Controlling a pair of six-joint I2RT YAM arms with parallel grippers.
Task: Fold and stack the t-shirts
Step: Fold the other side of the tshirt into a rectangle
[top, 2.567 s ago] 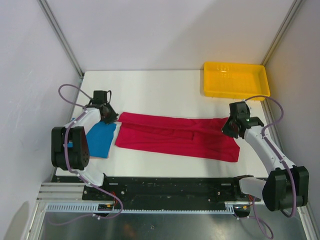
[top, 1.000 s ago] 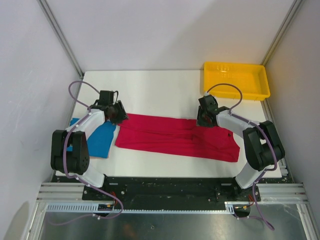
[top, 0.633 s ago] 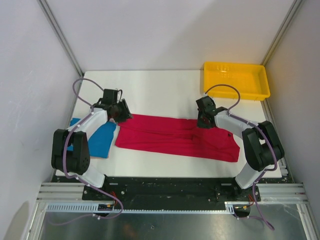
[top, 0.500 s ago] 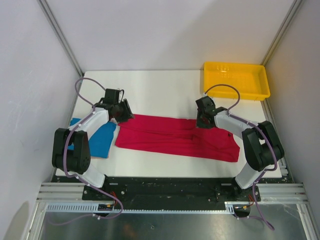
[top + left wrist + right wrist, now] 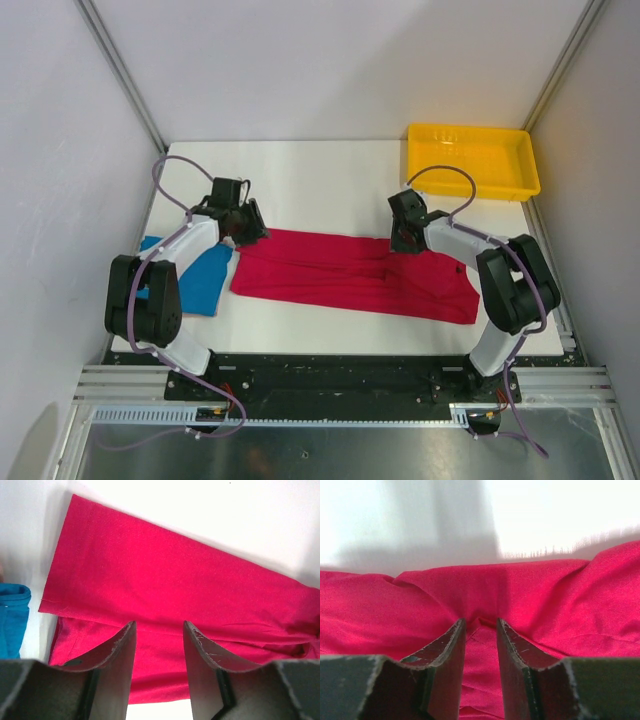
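The crimson red t-shirt (image 5: pixel 340 272) lies folded into a long strip across the middle of the table. The bright blue t-shirt (image 5: pixel 200 278) lies folded beside its left end. My left gripper (image 5: pixel 248 226) hovers over the red shirt's far left corner. In the left wrist view its fingers (image 5: pixel 120 650) stand apart over the red cloth (image 5: pixel 175 580), nothing between them, with the blue cloth (image 5: pixel 11 617) at the left edge. My right gripper (image 5: pixel 403 240) sits at the strip's far edge, right of the middle. Its narrowly parted tips (image 5: pixel 479 625) press into puckered red cloth (image 5: pixel 570 600).
A yellow plastic tray (image 5: pixel 468 128) stands at the table's far right corner. The white table (image 5: pixel 320 180) stretches behind the shirts. Grey walls with metal posts close in on both sides. Cables loop above both wrists.
The right arm has come from the shirt's right end to its far edge near the middle, and its jaws have opened slightly. The left gripper has edged right onto the red shirt's corner.
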